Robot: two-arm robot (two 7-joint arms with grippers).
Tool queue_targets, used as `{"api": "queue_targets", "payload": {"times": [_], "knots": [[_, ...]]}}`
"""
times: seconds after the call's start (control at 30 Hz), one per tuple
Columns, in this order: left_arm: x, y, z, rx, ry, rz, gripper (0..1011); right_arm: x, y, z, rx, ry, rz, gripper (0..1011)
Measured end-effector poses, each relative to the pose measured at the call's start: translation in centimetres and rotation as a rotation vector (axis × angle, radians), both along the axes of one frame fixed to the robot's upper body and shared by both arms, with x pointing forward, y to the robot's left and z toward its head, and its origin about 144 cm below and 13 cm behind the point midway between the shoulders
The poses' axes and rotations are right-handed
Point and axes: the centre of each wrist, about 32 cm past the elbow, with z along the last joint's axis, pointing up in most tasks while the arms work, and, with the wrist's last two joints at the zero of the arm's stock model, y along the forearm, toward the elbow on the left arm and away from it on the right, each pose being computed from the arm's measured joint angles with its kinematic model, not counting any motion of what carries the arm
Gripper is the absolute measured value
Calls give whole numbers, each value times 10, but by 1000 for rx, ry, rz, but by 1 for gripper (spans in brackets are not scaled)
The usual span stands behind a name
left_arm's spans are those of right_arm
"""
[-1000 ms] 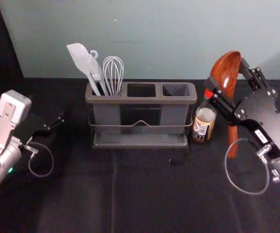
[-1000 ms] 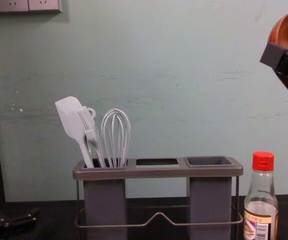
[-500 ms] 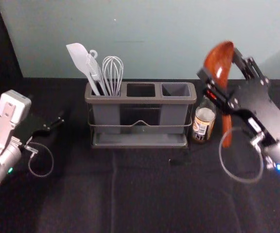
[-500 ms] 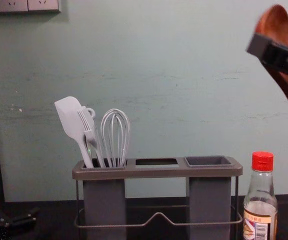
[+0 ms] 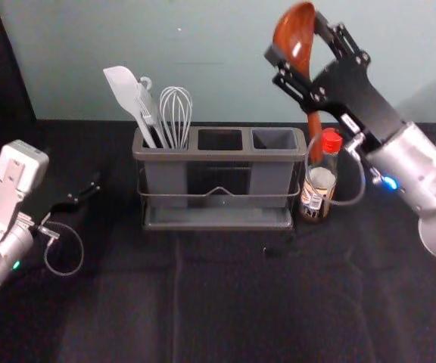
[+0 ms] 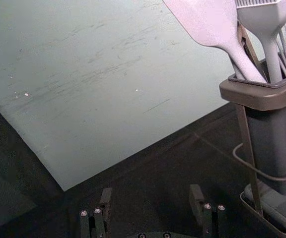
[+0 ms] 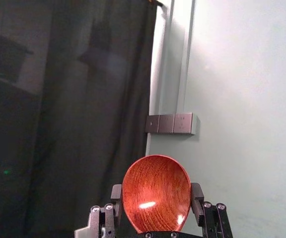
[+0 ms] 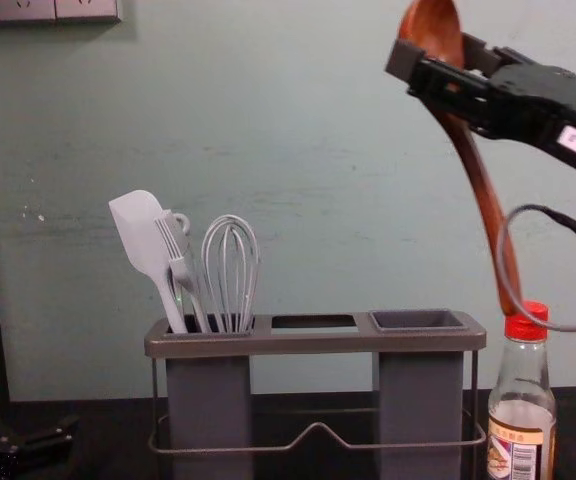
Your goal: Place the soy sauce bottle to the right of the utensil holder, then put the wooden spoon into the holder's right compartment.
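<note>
The right tool (image 8: 440, 55), clamped on the wooden spoon (image 8: 480, 190), swings left toward the utensil holder (image 8: 313, 345), bringing the handle's tip (image 8: 509, 303) near the cap of the soy sauce bottle (image 8: 521, 395). The bottle stands just right of the holder, leaving the right compartment (image 5: 274, 141) the likely next stop; the left tool (image 6: 151, 196) idles at left, open wide.

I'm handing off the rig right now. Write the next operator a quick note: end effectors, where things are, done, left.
Right end effector: closed on the wooden spoon's bowl, handle down, raised near the bottle.
Left end effector: open, idle at the left.
Done: soy sauce bottle upright, right of the utensil holder.
Left: bring the handle over the empty right compartment, lower, release. I'd watch the handle's clearance from the bottle cap.
</note>
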Motion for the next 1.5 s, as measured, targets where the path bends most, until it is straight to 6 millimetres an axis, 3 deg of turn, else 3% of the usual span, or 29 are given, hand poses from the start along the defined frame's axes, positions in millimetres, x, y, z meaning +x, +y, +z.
{"api": "queue_targets", "payload": {"times": [0.2,0.53,0.8,1.13,1.5], "knots": [[0,0,0,0,0,0,1000,26,8,1,25,-21,6,836],[0,0,0,0,0,0,1000,53,28,-11,72,-32,13,836],[0,0,0,0,0,0,1000,67,48,-33,128,-18,-34,836],[0,0,0,0,0,0,1000,65,63,-71,133,21,-49,836],[0,0,0,0,0,0,1000,51,60,-89,143,47,-71,836]]}}
